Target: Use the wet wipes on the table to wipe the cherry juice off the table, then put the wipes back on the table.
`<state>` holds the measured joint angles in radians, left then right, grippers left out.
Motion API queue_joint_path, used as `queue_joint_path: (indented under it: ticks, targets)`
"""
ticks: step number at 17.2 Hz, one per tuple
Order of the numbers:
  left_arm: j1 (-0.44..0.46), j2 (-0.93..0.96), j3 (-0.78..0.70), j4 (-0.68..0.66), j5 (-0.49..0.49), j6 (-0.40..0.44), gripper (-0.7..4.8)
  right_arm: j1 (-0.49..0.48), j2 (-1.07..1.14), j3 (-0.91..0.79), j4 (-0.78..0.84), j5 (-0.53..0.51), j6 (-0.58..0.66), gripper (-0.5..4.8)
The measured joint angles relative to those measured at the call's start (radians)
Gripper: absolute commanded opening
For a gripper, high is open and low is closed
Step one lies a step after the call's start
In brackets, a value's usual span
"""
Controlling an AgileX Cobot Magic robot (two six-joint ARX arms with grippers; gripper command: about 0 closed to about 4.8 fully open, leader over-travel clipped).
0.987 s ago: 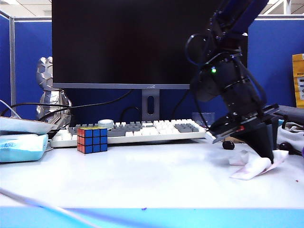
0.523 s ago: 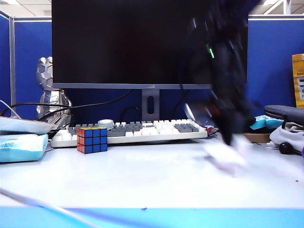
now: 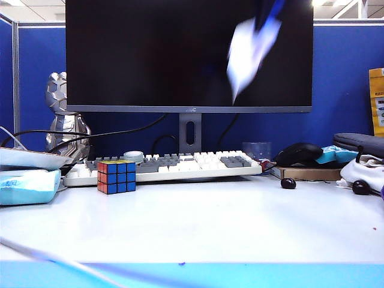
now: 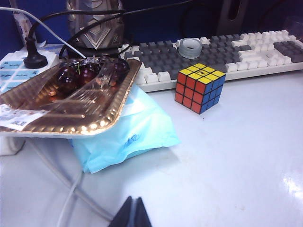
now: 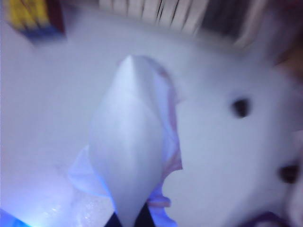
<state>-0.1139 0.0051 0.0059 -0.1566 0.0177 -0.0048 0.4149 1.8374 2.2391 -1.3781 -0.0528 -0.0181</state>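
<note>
Right gripper (image 5: 127,222) clamped shut on wet wipe (image 3: 249,51), high above table (image 3: 198,222), before monitor (image 3: 150,54). Sheet hangs limp, blurred: light, soft, likely clingy; pinching one edge suffices. Left gripper (image 4: 133,216) low over table near tissue pack (image 4: 132,135), fingertips together, empty.

An office cubicle: blue fabric partition panels (image 3: 342,72) stand behind a large black flat monitor (image 3: 180,54), a white-and-grey keyboard (image 3: 174,163) lies on the smooth white table (image 3: 198,222), and a black computer mouse (image 3: 298,153) rests beside it.
</note>
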Motion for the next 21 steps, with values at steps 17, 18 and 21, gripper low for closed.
queue_joint_path:
  ticks: [17,18,21]
  targets:
    - [0.0,0.0,0.0,0.0,0.0,0.0,-0.02,-0.006,-0.377,-1.102,0.312,0.079,0.036,-0.06]
    - [0.0,0.0,0.0,0.0,0.0,0.0,-0.02,-0.006,-0.376,-1.138,0.305,0.083,0.041,-0.06]
    - [0.0,0.0,0.0,0.0,0.0,0.0,-0.02,-0.007,-0.357,-1.212,0.345,0.159,0.051,-0.06]
